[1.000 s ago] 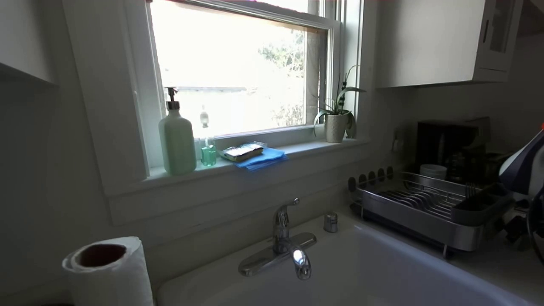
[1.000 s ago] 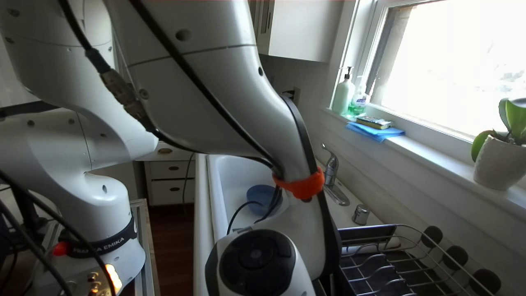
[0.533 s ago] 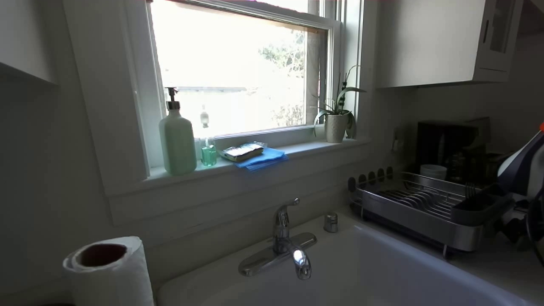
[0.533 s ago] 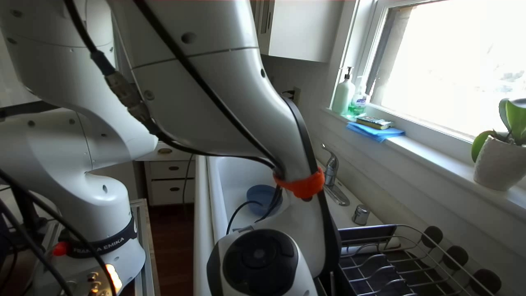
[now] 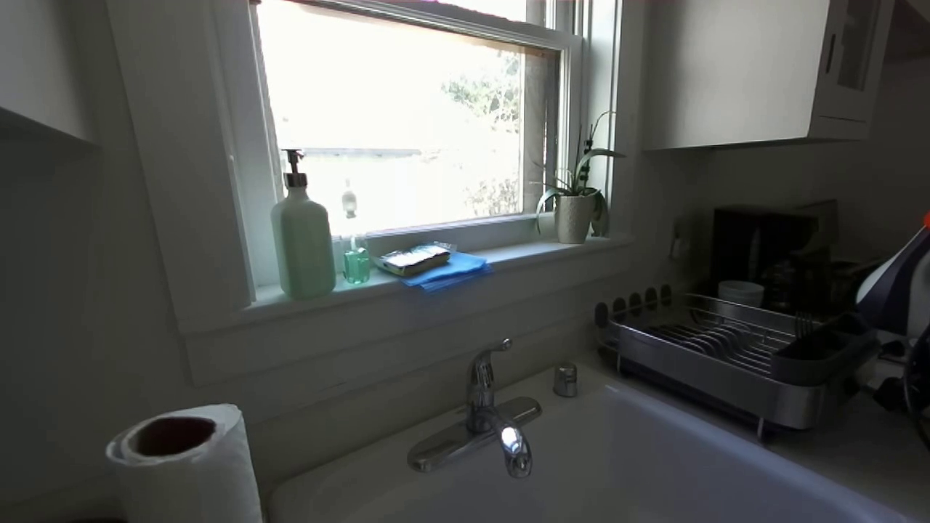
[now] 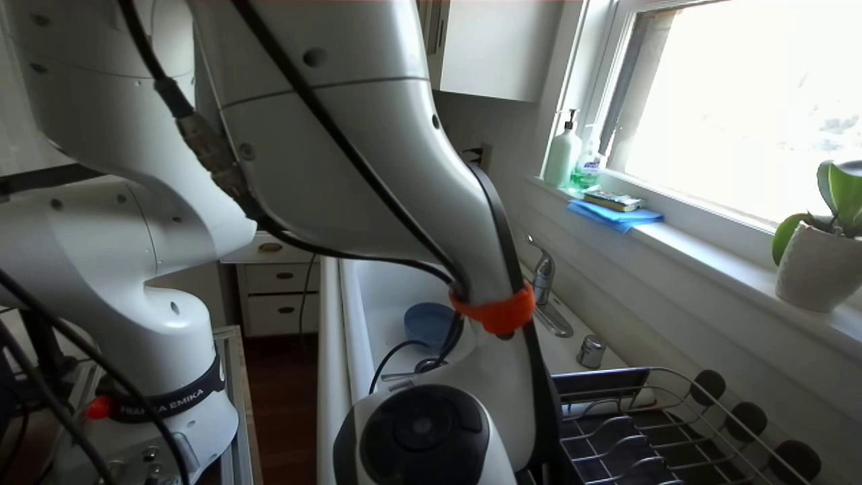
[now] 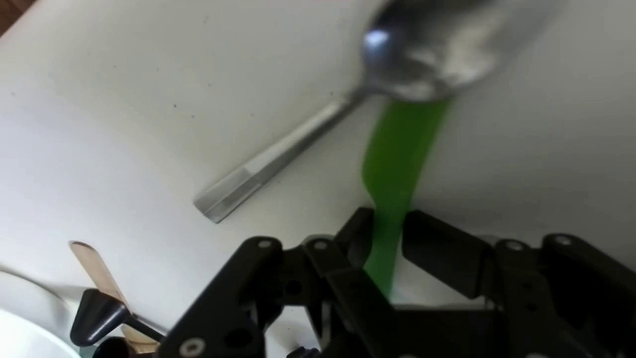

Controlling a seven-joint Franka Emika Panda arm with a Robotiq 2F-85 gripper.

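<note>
In the wrist view my gripper (image 7: 389,220) has its black fingers closing around the narrow part of a flat green utensil (image 7: 405,149). A fingertip is on each side of it. Part of the utensil's lower end runs back behind the gripper's linkage. A silver spoon (image 7: 432,54) covers the utensil's far end, its handle (image 7: 278,159) slanting down to the left over a white surface (image 7: 149,124). Neither exterior view shows the fingers; the arm's wrist (image 6: 431,431) stands beside the dish rack (image 6: 646,431), and part of the arm (image 5: 897,283) enters at the right edge.
A wooden utensil (image 7: 99,268), a black scoop-like piece (image 7: 97,315) and a white round dish (image 7: 25,333) lie at the wrist view's lower left. The sink holds a blue bowl (image 6: 427,323), near the faucet (image 6: 542,269). A potted plant (image 6: 818,266) stands on the sill.
In an exterior view the arm has shifted slightly right, and its orange band sits a little lower. The glow at the robot's base has gone out. Surrounding objects have stayed put.
</note>
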